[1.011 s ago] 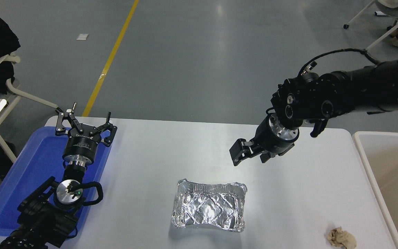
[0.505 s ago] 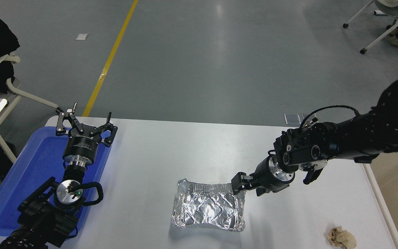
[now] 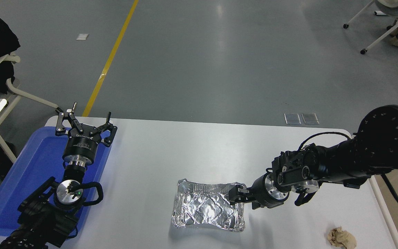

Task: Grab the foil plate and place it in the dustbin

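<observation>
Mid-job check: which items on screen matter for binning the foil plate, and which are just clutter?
Job items:
foil plate
right gripper, at the plate's right rim
dustbin, sliver at the right edge, mostly hidden by the arm

Lying about:
blue tray
crumpled paper ball
left gripper, parked above the tray

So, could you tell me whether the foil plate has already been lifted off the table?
No, the foil plate lies flat on the white table, with the right end effector at its far right rim.
</observation>
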{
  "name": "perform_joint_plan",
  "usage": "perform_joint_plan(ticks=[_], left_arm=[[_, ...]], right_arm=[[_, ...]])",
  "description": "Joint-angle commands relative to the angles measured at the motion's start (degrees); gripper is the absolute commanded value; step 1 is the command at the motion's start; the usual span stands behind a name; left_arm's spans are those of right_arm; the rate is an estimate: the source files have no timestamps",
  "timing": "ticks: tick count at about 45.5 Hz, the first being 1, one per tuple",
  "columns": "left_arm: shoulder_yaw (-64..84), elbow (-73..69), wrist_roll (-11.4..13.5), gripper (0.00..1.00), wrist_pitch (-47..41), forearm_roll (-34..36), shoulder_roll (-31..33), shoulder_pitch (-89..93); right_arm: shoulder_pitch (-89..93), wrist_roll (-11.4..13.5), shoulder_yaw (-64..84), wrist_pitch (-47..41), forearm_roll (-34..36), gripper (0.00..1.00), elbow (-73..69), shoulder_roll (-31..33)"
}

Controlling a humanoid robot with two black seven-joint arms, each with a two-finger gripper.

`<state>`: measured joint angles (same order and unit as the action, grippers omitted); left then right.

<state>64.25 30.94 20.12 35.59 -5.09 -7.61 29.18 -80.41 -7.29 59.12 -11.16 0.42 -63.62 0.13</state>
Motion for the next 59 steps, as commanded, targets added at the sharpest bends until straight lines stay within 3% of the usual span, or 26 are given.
perform_joint_plan(ticks=[1, 7, 12, 19, 23, 30, 38, 54, 59], left_arm=[[0.0, 0.0, 0.01, 1.0, 0.01, -0.01, 0.05, 0.0], [0.0, 0.0, 0.01, 1.0, 0.01, -0.01, 0.05, 0.0], [0.0, 0.0, 0.01, 1.0, 0.01, -0.1, -0.03, 0.0], [0.0, 0.0, 0.01, 1.0, 0.01, -0.01, -0.03, 0.0], [0.0, 0.0, 0.01, 1.0, 0.01, -0.1, -0.03, 0.0], [0.0, 0.0, 0.01, 1.0, 0.01, -0.01, -0.03, 0.0], [0.0, 0.0, 0.01, 1.0, 0.01, -0.01, -0.03, 0.0], [0.0, 0.0, 0.01, 1.0, 0.01, -0.01, -0.03, 0.0], [0.0, 0.0, 0.01, 1.0, 0.01, -0.01, 0.05, 0.0]], right_arm=[[2.37, 0.09, -0.24, 0.44, 0.28, 0.68, 2.54, -0.13], [2.98, 0.09, -0.68, 0.44, 0.37, 0.68, 2.72, -0.13], [3.25, 0.09, -0.94, 0.35, 0.54, 0.62, 2.89, -0.13], [3.86, 0.09, -1.64, -0.53, 0.11, 0.35, 2.72, -0.13], [3.86, 0.0, -1.64, -0.53, 0.11, 0.28, 2.72, -0.13], [3.95, 0.0, -1.64, -1.4, -0.16, 0.0, 2.01, -0.13], [3.95, 0.0, -2.52, -5.8, -0.86, 0.0, 2.1, -0.13], [2.28, 0.0, -2.43, -6.59, -0.6, 0.0, 1.84, -0.13], [0.0, 0.0, -1.47, -11.5, -0.77, 0.0, 1.4, -0.05]])
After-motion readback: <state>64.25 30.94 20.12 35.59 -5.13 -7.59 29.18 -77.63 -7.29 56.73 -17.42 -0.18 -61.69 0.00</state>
